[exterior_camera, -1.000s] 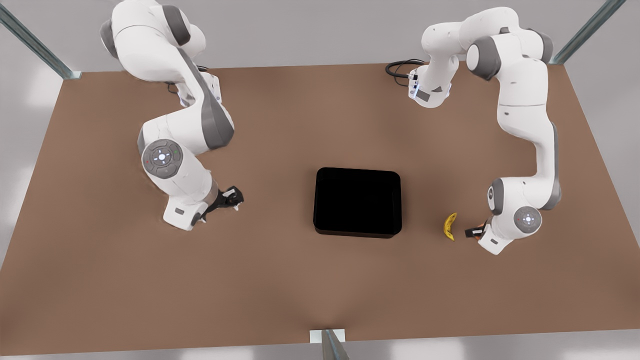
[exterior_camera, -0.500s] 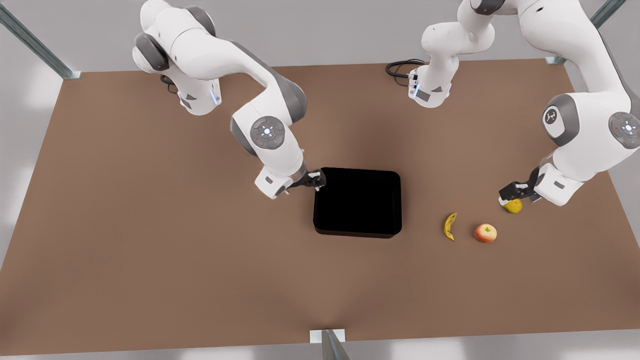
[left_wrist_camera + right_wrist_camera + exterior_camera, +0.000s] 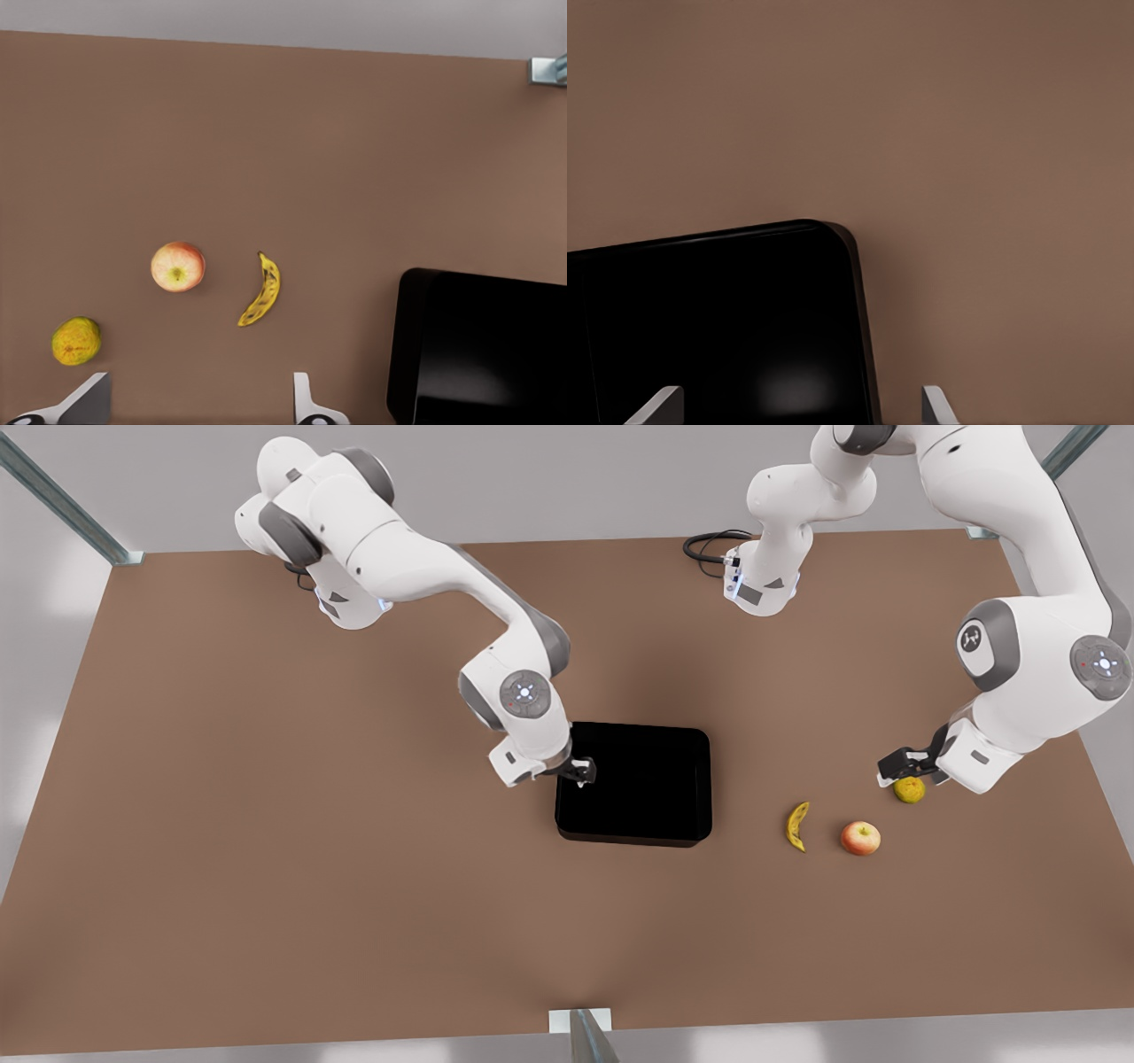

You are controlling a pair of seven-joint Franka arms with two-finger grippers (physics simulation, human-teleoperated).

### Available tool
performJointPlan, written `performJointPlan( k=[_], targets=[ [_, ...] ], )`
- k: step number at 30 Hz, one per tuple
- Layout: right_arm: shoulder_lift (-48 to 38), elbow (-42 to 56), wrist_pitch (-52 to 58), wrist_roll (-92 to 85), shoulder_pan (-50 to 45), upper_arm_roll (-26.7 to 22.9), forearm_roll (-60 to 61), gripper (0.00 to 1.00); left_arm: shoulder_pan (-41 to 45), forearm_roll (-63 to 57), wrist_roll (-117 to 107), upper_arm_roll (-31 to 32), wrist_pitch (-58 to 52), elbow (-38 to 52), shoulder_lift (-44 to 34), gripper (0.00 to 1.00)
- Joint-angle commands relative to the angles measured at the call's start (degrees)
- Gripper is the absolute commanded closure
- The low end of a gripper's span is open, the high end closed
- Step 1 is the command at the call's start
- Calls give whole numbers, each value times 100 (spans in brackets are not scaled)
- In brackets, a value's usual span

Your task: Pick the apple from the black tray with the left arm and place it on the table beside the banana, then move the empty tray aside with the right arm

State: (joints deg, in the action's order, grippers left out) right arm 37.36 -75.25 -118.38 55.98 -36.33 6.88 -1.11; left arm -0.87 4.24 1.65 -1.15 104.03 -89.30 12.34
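Over black tray (image 3: 633,784) edge: right fingers (image 3: 577,772) (spread).

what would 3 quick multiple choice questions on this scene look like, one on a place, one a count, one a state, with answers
1. Where is the apple?
A. in the black tray
B. on the table beside the banana
C. in a gripper

2. How many fruits lie on the table?
A. one
B. two
C. three

3. What is in the black tray?
A. nothing
B. the banana
C. the apple

Answers:
1 B, it sits on bare tabletop just to the front view's right of the banana.
2 C, apple, banana and a yellow-green fruit under the left gripper.
3 A, the front view shows its floor bare, with the open right gripper at its edge.
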Motion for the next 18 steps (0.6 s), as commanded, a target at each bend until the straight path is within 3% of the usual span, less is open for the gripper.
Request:
performJointPlan(
  k=[1,2,13,18],
  targets=[
    [-133,-358,-773,1187,-6,68,-364,0,-1,-10,213,0,13,0,5,0],
    [-212,-736,-1292,1222,-6,76,-364,0,-1,-10,213,0,13,0,14,0],
    [157,-921,-1477,1064,12,94,-636,0,-1,-19,213,0,21,0,49,0],
    [236,-1070,-1486,923,3,340,-865,0,-1,-19,213,0,30,0,75,0]
  ],
)
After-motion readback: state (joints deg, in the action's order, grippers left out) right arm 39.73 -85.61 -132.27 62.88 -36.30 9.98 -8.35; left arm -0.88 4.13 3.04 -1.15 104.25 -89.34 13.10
